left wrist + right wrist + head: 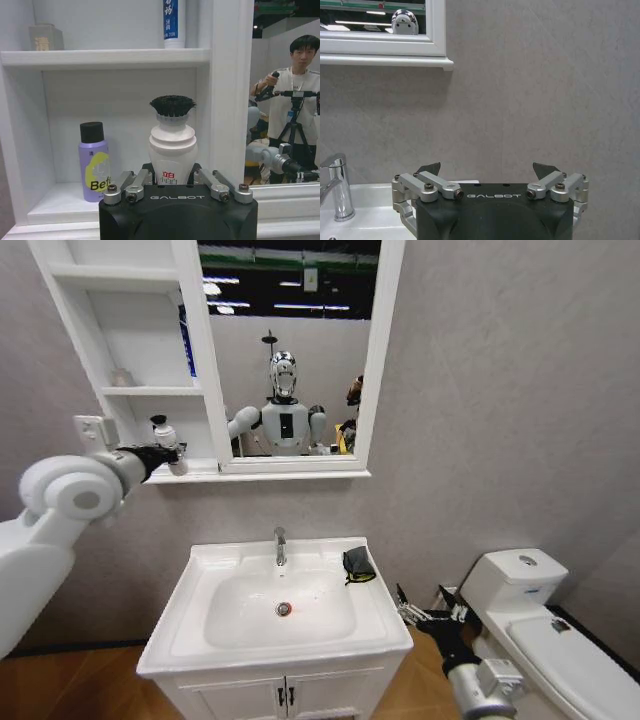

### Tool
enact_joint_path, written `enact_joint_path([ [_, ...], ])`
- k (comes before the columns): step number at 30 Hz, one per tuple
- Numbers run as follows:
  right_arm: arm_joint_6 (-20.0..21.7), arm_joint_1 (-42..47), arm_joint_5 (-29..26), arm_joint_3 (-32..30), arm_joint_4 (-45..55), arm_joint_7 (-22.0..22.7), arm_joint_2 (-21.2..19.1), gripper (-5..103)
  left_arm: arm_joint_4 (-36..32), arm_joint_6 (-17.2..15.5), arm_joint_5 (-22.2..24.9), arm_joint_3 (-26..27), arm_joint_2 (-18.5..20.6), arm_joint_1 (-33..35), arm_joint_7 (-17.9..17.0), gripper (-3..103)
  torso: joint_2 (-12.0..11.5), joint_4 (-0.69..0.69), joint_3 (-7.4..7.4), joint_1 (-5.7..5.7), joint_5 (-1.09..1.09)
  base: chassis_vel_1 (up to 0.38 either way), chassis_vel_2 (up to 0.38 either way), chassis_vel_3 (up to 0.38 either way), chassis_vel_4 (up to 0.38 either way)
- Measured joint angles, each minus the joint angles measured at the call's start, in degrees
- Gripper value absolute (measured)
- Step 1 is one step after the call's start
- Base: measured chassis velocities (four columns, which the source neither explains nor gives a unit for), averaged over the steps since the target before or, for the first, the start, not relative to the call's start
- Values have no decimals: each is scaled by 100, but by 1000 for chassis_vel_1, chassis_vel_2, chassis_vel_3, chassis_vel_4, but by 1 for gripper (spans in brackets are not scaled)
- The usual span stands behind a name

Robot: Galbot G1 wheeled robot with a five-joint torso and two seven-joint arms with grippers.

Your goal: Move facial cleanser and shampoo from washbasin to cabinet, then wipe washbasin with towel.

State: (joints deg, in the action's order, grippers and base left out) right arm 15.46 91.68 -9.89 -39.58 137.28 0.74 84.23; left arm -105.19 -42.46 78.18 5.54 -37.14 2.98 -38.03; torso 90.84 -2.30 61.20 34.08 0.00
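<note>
left gripper [172, 186] jaws pinching white bottle [172, 150] upright for shelving in cabinet [105, 57], beside purple bottle [93, 162]; right gripper [490, 172] jaws spread, idle.

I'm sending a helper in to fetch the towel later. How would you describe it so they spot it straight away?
Start at the white washbasin below the mirror and find the chrome tap at the back. The towel lies crumpled on the rim's back corner, on the toilet's side. It is a small dark grey-black cloth with a yellow-green edge, the one dark, soft thing on the white ceramic.
</note>
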Motion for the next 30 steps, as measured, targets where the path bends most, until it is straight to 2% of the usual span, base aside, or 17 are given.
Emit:
enact_joint_path([
  [5,-2,29,-15,-46,2,5,-2,100,459,8,-166,-252,-210,-302,-15,30,0,1,0,0,1,0,0,0,0],
  [7,-20,47,-25,-62,-2,6,10,100,958,14,-381,-427,-419,-561,7,30,0,2,0,0,0,0,0,0,0],
  [12,-31,33,-25,-57,-43,9,20,100,1365,19,-582,-608,-588,-839,54,30,0,1,0,0,0,0,0,0,0],
  [21,-49,19,-25,-55,-107,12,31,100,1721,26,-637,-738,-860,-1056,135,30,0,2,-1,-1,0,0,0,0,0],
  [25,-95,37,-33,-87,-123,12,33,100,1896,27,-770,-813,-1033,-1120,186,30,0,1,0,-1,0,0,0,0,0],
  [30,-136,74,-76,-134,-149,12,38,100,2114,40,-1169,-847,-1194,-1162,362,30,0,0,0,-1,0,0,0,0,0],
])
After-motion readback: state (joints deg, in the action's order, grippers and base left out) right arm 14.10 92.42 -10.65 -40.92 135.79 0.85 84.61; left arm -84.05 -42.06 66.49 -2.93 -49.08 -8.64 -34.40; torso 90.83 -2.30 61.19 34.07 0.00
